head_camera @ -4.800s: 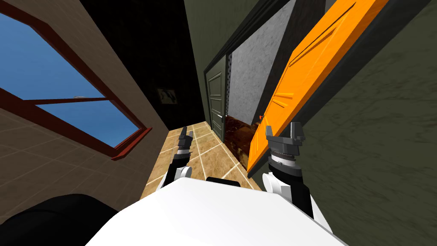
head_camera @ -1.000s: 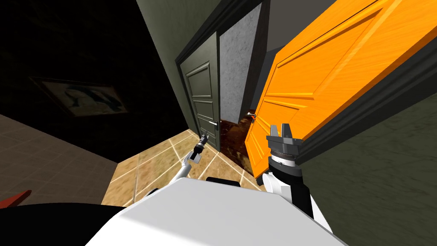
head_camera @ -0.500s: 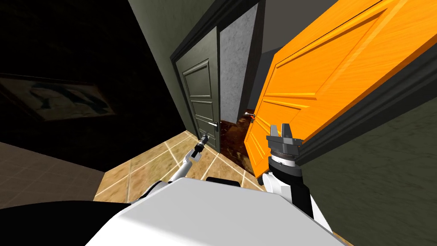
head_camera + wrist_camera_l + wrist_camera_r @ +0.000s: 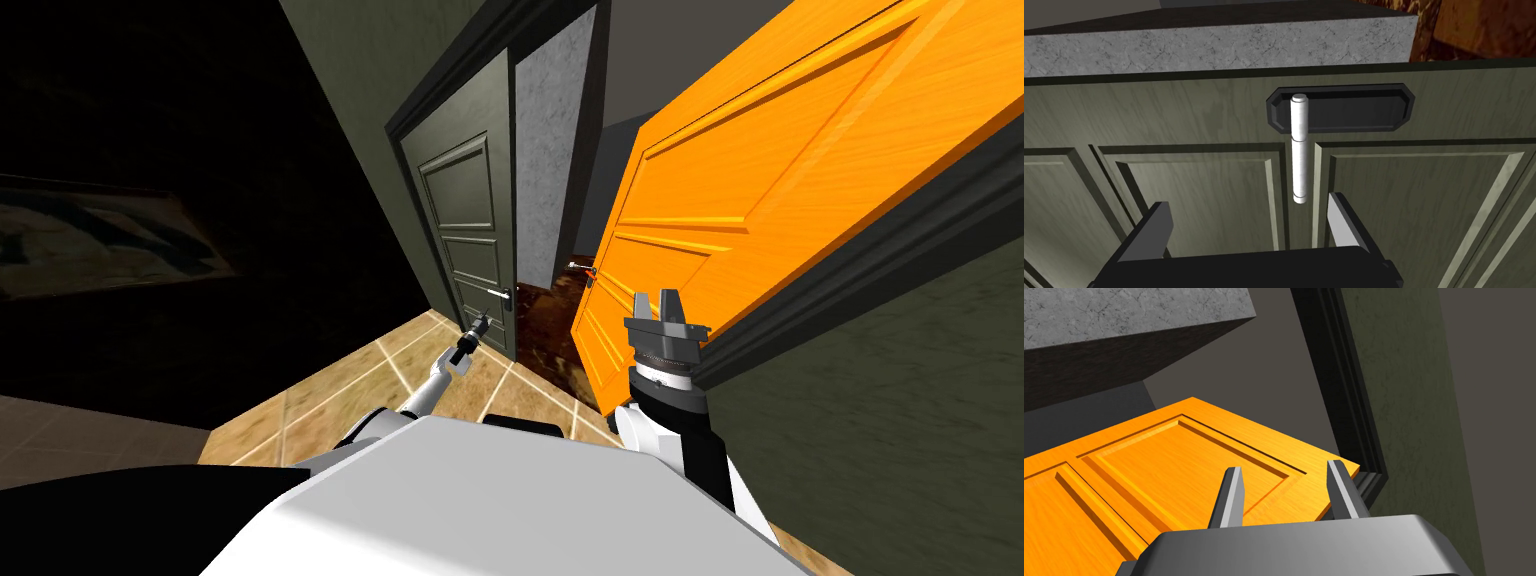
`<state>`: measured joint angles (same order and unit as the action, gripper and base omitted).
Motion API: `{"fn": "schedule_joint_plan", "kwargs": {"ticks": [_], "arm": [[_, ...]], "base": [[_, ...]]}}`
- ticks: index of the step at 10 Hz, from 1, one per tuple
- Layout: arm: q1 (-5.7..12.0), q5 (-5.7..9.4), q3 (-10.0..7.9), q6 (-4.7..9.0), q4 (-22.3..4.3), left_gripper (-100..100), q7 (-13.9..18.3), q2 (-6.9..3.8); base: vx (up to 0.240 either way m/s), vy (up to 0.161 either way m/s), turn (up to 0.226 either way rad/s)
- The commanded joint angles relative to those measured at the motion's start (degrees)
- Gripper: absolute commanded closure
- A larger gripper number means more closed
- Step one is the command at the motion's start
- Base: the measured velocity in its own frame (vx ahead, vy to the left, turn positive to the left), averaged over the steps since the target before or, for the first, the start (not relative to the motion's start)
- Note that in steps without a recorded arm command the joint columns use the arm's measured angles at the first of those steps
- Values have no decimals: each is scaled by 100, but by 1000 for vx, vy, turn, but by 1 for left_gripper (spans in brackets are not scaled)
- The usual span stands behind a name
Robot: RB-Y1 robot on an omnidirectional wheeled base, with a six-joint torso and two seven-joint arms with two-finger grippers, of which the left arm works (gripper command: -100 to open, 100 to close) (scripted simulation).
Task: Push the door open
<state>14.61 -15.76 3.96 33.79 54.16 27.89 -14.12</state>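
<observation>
Olive-green panelled door (image 4: 468,235) in play, standing upright at the far end of the tiled floor (image 4: 340,390), hard against a grey marbled wall end (image 4: 545,150). Looks shut or close to it from the head view, though too tight to call for sure. Left gripper (image 4: 478,322) stretched right out toward it, by far the nearer of the two, aimed squarely at the panel face and, as far as can be judged, not yet touching. Spread wide, nothing between the blades. Straight ahead of that claw: the white lever handle (image 4: 1298,150), rooted in a dark backplate (image 4: 1344,107) near the latch edge, lying flat along the door face, crosswise to the line joining the two blades, free end lined up with the gap between them. From the head view, level across the door, pointing away from the latch edge toward the hinge side. Long axis of the door itself vertical, face turned this way. Right gripper (image 4: 657,297) tucked close in, likewise spread and empty, just beside an orange door (image 4: 760,190) swung well off its dark frame (image 4: 1344,388). Best bet next: drive the left claw forward onto the panel near the handle, far from the hinges, for leverage. Risk of snagging the lever between the blades instead of pushing flat.
</observation>
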Motion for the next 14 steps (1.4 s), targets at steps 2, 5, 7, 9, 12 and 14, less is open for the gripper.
{"fn": "schedule_joint_plan", "kwargs": {"ticks": [2, 5, 7, 9, 12, 14], "arm": [[216, -108, 17, 29, -342, -100, 192, -56], [444, -216, 32, 72, -711, -100, 374, -112], [579, -280, 41, 98, -928, -100, 482, -145], [761, -366, 53, 132, -1222, -100, 628, -190], [981, -470, 67, 174, -1577, -100, 803, -243], [993, -474, 67, 171, -1594, -100, 808, -244]], "base": [[57, 97, -89], [41, 87, -84], [41, 84, -67], [56, 104, -105], [57, 94, -70], [23, 56, -35]]}}
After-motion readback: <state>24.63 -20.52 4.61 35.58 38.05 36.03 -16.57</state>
